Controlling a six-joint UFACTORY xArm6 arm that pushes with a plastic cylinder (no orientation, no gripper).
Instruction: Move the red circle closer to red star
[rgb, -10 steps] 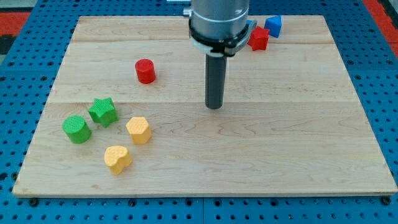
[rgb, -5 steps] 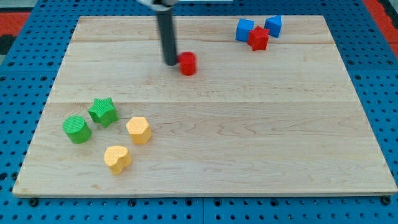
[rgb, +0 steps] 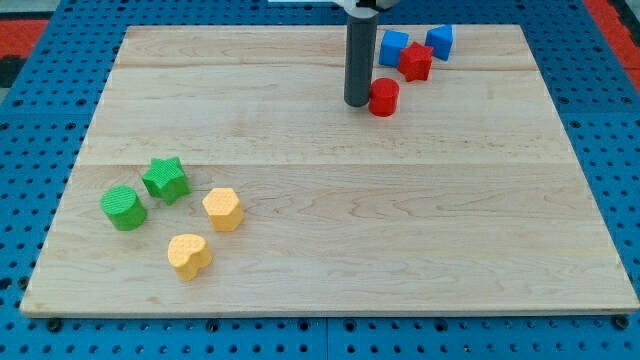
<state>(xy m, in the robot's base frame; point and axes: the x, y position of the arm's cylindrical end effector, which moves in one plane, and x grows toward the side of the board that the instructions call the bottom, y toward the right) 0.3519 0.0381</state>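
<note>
Hand-wise, the arm carries none (only a dark rod): my tip (rgb: 357, 103) sits just left of the red circle (rgb: 384, 97), touching or nearly so. That circle lies near the red star (rgb: 416, 62), below and to its left, on the table (rgb: 400, 240), by two blue blocks (rgb: 394, 47).

The board (rgb: 330, 230) is pale blond wood with fine grain, lying on a blue pegboard surface (rgb: 40, 330) dotted with holes. The rod is dark grey, nearly black. The red circle (rgb: 384, 97) and red star (rgb: 416, 62) share one bright red. Two blocks (rgb: 393, 46) (rgb: 439, 40) are blue, two (rgb: 123, 207) (rgb: 165, 179) green with ribbed tops, two (rgb: 222, 209) (rgb: 188, 254) orange-yellow.
</note>
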